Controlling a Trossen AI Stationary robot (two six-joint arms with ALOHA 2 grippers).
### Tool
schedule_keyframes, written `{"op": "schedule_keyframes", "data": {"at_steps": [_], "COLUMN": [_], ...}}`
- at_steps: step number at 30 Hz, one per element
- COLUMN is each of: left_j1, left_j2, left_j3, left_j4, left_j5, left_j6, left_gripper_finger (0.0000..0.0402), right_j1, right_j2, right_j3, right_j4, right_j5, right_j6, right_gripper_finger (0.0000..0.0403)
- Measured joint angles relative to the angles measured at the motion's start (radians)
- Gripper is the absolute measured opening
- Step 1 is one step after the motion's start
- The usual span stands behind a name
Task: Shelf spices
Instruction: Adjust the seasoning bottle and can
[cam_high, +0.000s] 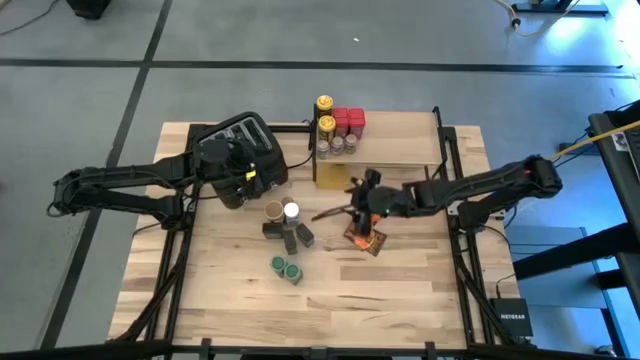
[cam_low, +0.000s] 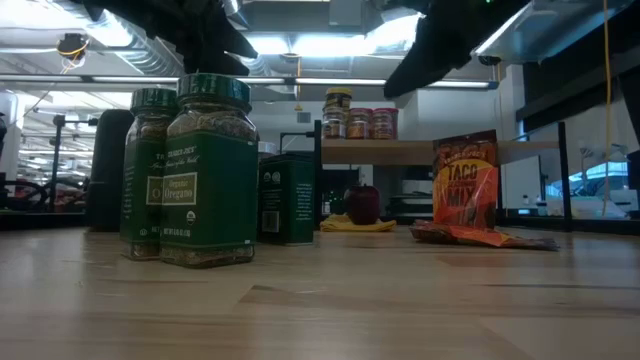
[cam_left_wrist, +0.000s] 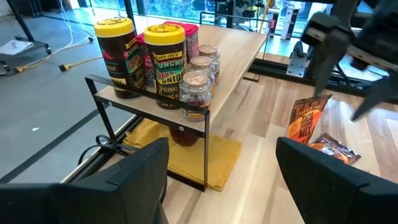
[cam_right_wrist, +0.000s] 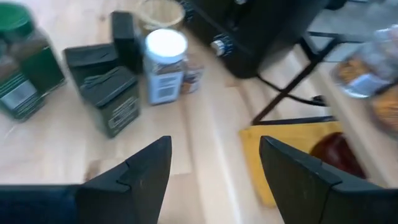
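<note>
Orange taco packets (cam_high: 364, 238) lie on counter (cam_high: 400, 290) beside shelf (cam_high: 400, 150) | right pincer (cam_high: 352, 210) empty, parted, above them | left pincer (cam_left_wrist: 217, 180) wide, idle | descend squarely, pinch one packet's edge.

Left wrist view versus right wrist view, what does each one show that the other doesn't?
Only the left wrist view shows the shelf top with its yellow-lidded jars, and the taco mix packet standing on the table. Only the right wrist view shows the white-lidded jar, the dark tins and a green-lidded jar. Both show the yellow cloth under the shelf and an open claw.
</note>
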Motion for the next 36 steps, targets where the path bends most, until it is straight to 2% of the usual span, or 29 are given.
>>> {"op": "schedule_keyframes", "data": {"at_steps": [5, 9, 14, 18, 26, 32, 36], "left_j1": [0.0, 0.0, 0.0, 0.0, 0.0, 0.0, 0.0], "left_j2": [0.0, 0.0, 0.005, 0.009, 0.011, 0.011, 0.011], "left_j3": [0.0, 0.0, 0.0, 0.0, 0.0, 0.0, 0.0], "left_j4": [0.0, 0.0, 0.002, 0.002, -0.001, -0.005, -0.003], "left_j5": [0.0, 0.0, 0.0, 0.0, 0.0, 0.0, 0.0], "left_j6": [0.004, -0.005, -0.042, -0.06, -0.06, -0.063, -0.063], "left_gripper_finger": [0.029, 0.029, 0.029, 0.029, 0.029, 0.029, 0.029], "right_j1": [0.061, 0.106, 0.152, 0.161, 0.161, 0.161, 0.161], "right_j2": [0.049, 0.093, 0.159, 0.162, 0.057, -0.051, -0.08], "right_j3": [0.0, 0.0, -0.001, -0.002, -0.001, -0.001, -0.001], "right_j4": [0.002, 0.026, 0.026, -0.075, -0.225, -0.408, -0.463], "right_j5": [0.004, 0.05, 0.171, 0.302, 0.343, 0.38, 0.377], "right_j6": [0.024, 0.046, 0.049, 0.061, 0.126, 0.266, 0.334], "right_gripper_finger": [0.025, 0.025, 0.025, 0.025, 0.025, 0.025, 0.025]}}
